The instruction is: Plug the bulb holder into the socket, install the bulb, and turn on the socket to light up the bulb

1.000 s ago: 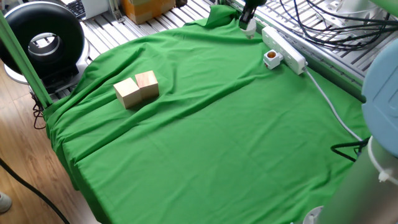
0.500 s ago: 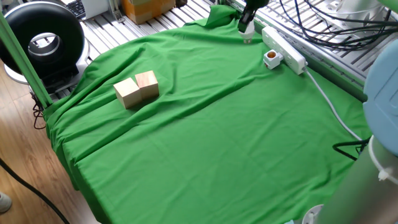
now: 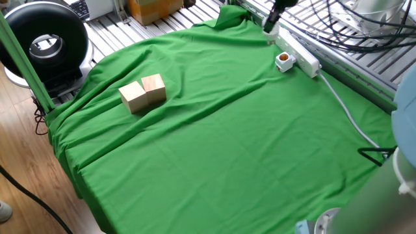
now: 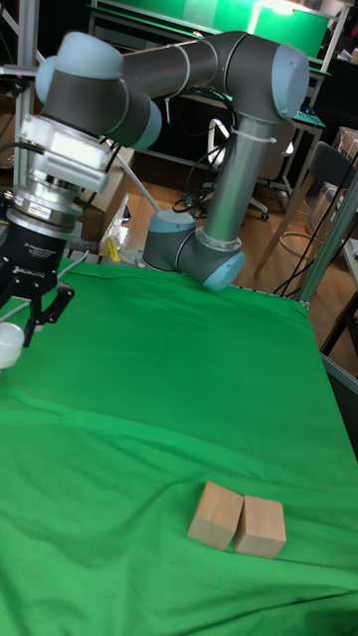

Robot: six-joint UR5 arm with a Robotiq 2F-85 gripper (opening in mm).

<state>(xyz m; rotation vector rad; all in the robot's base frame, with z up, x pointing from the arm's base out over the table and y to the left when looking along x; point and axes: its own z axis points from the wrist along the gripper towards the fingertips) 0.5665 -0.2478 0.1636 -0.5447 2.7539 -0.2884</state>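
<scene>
We note gripper (image 4: 14, 320) clamping the bulb (image 4: 8, 344), above socket (image 3: 297, 51), counter's one o'clock.

Two wooden blocks (image 3: 143, 93) are set touching each other on the green cloth (image 3: 221, 143). A black ring-shaped device (image 3: 44, 40) is seen beyond the cloth's left edge.

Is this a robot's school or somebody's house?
Probably a robot lab, not a house. A big grey-and-blue robot arm stands at a table under green cloth, with bundled black cables on aluminium framing beside it.
</scene>
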